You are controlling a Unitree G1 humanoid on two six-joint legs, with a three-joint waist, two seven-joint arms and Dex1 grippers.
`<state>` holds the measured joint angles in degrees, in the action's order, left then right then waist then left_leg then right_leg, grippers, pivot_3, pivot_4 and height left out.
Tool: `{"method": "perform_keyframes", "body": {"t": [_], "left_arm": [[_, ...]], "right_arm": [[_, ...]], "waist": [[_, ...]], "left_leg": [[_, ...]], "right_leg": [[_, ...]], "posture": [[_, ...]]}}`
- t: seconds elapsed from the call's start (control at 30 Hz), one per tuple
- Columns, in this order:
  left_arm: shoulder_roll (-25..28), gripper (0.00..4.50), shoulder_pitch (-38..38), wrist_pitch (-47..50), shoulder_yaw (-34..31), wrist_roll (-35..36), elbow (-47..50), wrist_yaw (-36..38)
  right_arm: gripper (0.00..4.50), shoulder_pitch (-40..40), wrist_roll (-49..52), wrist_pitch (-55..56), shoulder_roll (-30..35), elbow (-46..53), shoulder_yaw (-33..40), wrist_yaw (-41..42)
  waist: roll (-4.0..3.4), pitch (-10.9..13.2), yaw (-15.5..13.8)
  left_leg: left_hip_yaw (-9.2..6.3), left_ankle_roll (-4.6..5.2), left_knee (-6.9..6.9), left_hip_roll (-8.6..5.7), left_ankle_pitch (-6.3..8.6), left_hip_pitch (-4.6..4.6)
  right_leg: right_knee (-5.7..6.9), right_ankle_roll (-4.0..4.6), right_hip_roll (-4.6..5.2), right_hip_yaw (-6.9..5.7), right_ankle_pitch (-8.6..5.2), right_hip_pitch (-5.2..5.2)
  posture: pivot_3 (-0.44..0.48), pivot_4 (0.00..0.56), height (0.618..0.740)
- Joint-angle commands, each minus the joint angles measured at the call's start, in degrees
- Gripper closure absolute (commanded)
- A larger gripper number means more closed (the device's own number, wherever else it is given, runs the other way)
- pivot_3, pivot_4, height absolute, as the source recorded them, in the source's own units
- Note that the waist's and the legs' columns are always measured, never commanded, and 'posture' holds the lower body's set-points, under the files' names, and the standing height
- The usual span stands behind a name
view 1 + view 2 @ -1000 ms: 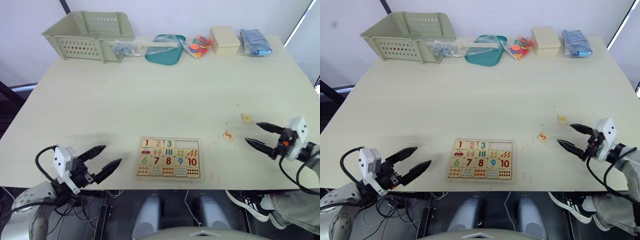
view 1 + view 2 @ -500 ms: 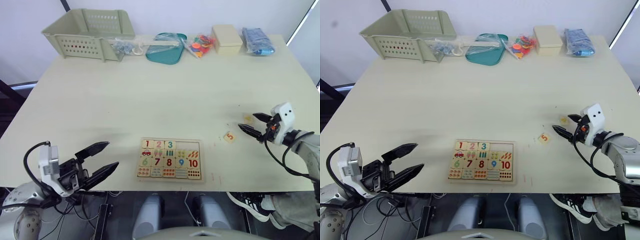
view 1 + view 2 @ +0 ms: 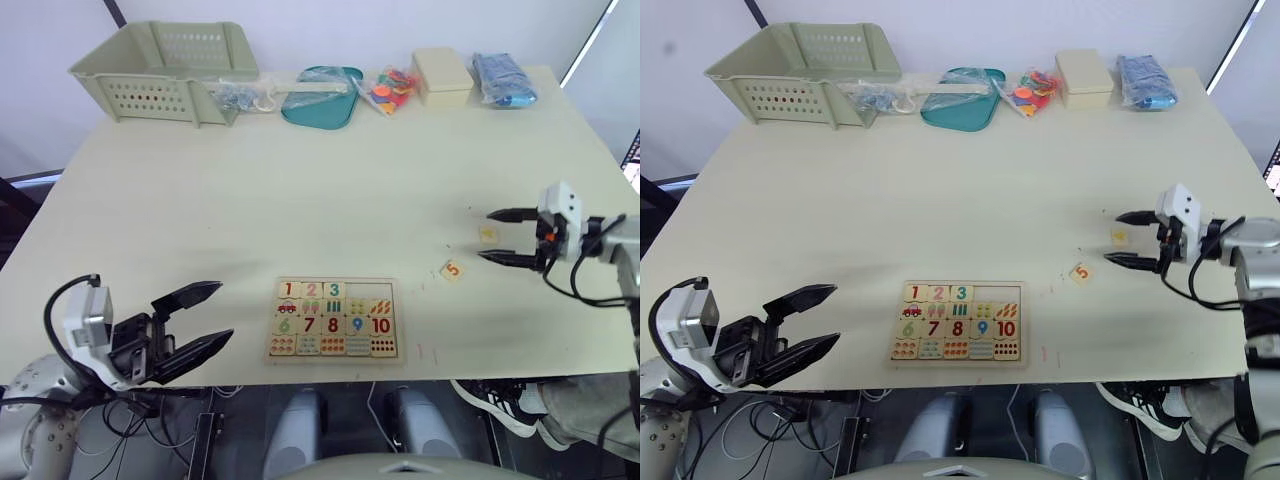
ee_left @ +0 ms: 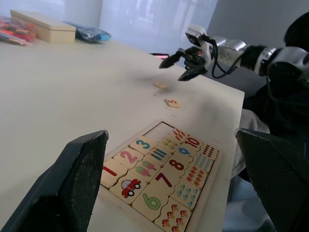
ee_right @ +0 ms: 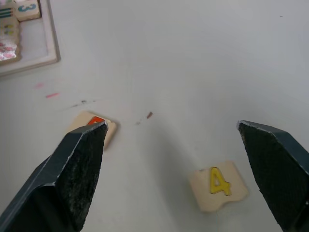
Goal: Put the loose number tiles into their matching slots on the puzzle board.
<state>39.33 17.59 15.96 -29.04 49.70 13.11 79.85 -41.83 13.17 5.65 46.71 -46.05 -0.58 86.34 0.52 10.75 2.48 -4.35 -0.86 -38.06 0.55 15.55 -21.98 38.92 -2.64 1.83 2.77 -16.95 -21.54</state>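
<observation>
Already the puzzle board (image 3: 334,319) holds 1 to 3, two slots (image 3: 369,291) bare. Well right of it, the right gripper (image 3: 500,236) hangs wide over tile 4 (image 5: 217,184), tile 5 (image 3: 452,269) nearby (thin, light, stiff; pinch opposite edges).

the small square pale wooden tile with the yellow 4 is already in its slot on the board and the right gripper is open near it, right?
Not in its slot. The small square pale wooden tile with the yellow 4 lies loose on the table, away from the flat pale wooden puzzle board, as the right wrist view shows. The right gripper is indeed open near it.
</observation>
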Motion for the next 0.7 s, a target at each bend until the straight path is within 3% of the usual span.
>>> {"method": "perform_keyframes", "body": {"t": [0.03,0.27,0.7], "left_arm": [[1.5,0.02,-0.7,-0.5,-1.4,0.0,-1.7,1.6],[2.0,0.02,-1.8,0.4,-2.0,1.8,-1.6,2.6],[2.0,0.02,-2.8,-5.4,-3.7,-0.4,-5.7,8.9]], "right_arm": [[0.0,-6.1,-3.9,4.9,-0.5,-10.1,-1.9,4.1],[0.0,-13.0,-9.2,8.6,-2.8,-21.5,-3.0,2.2],[0.0,-13.8,-12.6,9.8,-3.9,-25.6,-1.6,-3.3]], "waist": [[-0.03,0.0,0.0],[-0.13,0.1,0.0],[-0.17,0.1,0.0]], "left_leg": [[-0.01,0.0,0.01,0.02,0.0,0.0],[0.03,-0.01,0.07,-0.01,0.0,-0.08],[0.07,-0.01,0.08,-0.02,0.0,-0.06]], "right_leg": [[0.0,0.0,0.01,-0.02,0.0,0.0],[-0.03,0.0,0.09,0.06,0.0,-0.13],[0.0,0.0,0.08,0.07,0.0,-0.13]], "posture": [[0.0,0.15,0.74],[0.0,0.15,0.74],[0.0,0.15,0.74]]}}
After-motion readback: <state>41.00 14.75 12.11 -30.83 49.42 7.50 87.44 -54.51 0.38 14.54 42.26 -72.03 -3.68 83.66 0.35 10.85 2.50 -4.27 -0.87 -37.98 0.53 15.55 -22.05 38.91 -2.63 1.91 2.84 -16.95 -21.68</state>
